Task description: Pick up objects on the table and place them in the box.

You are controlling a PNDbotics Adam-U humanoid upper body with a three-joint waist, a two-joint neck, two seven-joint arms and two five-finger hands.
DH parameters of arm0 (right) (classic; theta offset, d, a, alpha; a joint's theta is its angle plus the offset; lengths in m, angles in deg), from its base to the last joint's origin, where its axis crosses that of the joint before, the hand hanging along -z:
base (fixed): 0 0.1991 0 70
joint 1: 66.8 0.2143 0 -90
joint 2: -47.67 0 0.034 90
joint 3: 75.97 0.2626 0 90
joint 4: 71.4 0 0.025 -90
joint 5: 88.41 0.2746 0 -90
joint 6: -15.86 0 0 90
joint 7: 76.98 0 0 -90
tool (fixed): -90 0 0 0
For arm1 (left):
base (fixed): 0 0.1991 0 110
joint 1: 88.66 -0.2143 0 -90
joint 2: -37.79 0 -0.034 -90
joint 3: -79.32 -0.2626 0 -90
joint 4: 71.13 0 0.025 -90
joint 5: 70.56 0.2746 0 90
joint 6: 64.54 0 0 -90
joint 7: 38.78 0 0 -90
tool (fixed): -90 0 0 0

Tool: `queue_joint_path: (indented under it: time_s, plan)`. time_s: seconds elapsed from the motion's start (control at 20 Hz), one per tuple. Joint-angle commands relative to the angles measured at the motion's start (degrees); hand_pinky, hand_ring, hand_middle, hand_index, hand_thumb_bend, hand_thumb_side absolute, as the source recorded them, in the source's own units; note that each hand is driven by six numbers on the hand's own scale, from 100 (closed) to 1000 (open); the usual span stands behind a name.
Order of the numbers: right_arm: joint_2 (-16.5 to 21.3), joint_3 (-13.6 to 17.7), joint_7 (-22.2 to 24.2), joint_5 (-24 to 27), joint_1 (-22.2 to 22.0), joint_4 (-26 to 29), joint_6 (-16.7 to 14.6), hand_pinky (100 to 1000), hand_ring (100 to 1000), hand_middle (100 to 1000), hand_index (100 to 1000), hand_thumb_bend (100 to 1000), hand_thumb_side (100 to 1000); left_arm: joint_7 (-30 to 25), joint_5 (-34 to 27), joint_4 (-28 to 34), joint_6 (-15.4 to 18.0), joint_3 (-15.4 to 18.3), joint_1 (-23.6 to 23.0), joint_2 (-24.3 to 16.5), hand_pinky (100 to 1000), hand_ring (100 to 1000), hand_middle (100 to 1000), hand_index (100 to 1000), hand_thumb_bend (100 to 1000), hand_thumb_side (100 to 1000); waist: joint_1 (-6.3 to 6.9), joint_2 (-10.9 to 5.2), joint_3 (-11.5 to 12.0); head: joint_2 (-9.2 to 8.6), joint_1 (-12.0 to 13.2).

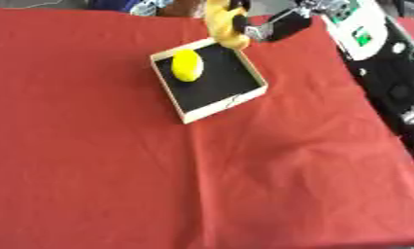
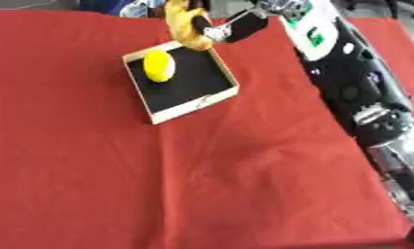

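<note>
The right hand (image 1: 270,28) grips a yellow-brown object (image 1: 226,26) over the far rim of the box (image 1: 219,109), positioned for release beside the yellow ball (image 1: 186,64).

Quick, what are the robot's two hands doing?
Right robot hand: holding a yellow-orange thing above the box.
Left robot hand: not in view.

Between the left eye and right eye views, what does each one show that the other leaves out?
Only the left eye view: more red cloth left of the box. Only the right eye view: the right arm down to the lower right corner. Both: the box with a yellow ball inside, and the right hand holding a yellow object over the box's far edge.
</note>
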Motion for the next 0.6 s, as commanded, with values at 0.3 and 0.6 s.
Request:
queue_joint_path:
  time_s: [0.3, 0.6]
  plan:
    - [-4.6, 2.0, -3.2, -12.5, 3.1, -10.0, -2.5, 786, 628, 400, 509, 100, 202, -0.8, -0.8, 1.1, -0.1, -0.3, 0.9, -0.9, 902, 743, 817, 876, 195, 759, 0.22, -0.80, 0.8, -0.95, -1.1]
    - [-4.9, 2.4, -7.6, -19.4, 2.4, -12.7, -3.0, 789, 648, 450, 543, 100, 211, -1.0, -0.8, 1.1, -0.4, -0.2, 0.8, -0.7, 902, 741, 817, 876, 194, 761, 0.11, -0.68, 0.9, -1.21, -0.6]
